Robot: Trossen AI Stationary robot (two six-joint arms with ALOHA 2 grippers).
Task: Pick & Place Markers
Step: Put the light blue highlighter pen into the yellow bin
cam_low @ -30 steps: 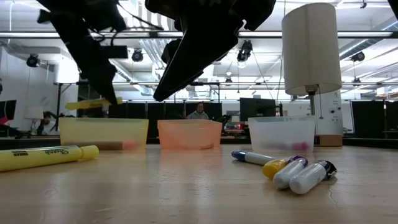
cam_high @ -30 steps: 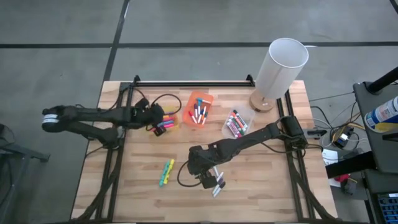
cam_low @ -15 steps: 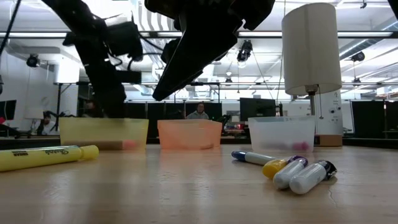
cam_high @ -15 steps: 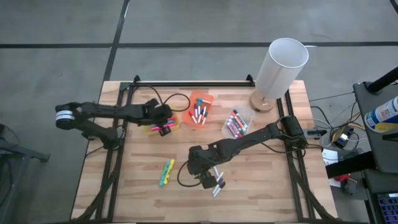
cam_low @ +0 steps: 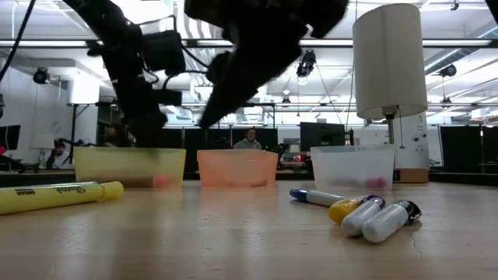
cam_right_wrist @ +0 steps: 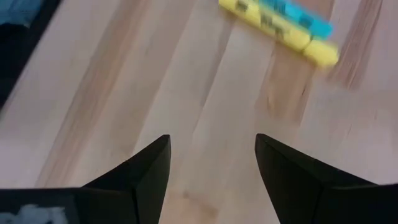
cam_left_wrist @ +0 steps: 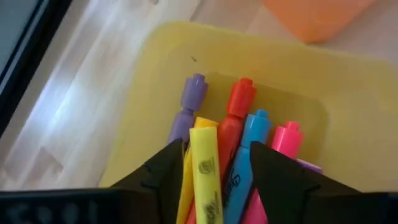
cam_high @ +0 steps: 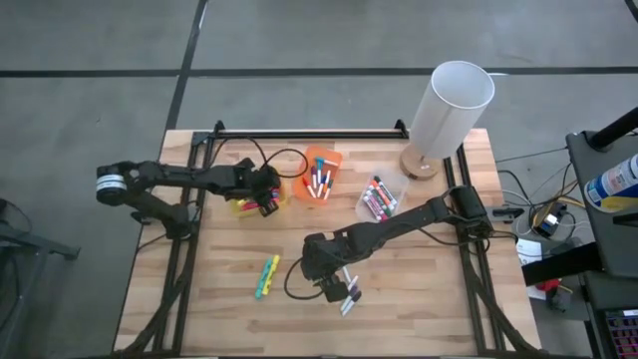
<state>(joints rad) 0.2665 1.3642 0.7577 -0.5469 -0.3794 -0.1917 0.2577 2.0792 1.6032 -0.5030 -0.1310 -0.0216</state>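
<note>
At the near edge of the bench [cam_high: 419,299], a small cluster of markers [cam_low: 366,214] lies close to the low camera: a blue-and-white one, a yellow-capped one and two pale ones, touching or just beside each other. In the high view this cluster [cam_high: 348,296] sits just beside the right gripper [cam_high: 334,289], which hangs low over the bench near its front middle. The right wrist view shows its fingers [cam_right_wrist: 146,171] spread apart with bare wood between them, pinching nothing.

To that gripper's left, a yellow marker and a green or blue one [cam_high: 267,276] lie side by side on the wood; the low view shows the yellow one [cam_low: 58,194] lying flat, and the right wrist view shows the pair [cam_right_wrist: 280,28] ahead of the fingers.

Farther back stand three bins in a row. The left gripper [cam_high: 265,199] is over the yellow bin [cam_high: 242,206], its fingers [cam_left_wrist: 273,177] spread on either side of a yellow marker [cam_left_wrist: 204,168] that rests on the purple, red, blue and pink markers in the bin; whether the fingers touch it cannot be told. The orange bin [cam_high: 335,160] holds several markers [cam_high: 319,181], and the clear bin [cam_high: 399,186] holds a bundle of dark, red and pink ones [cam_high: 378,198].

At the far right corner stands a white cylinder [cam_high: 451,110] on a round wooden base.
</note>
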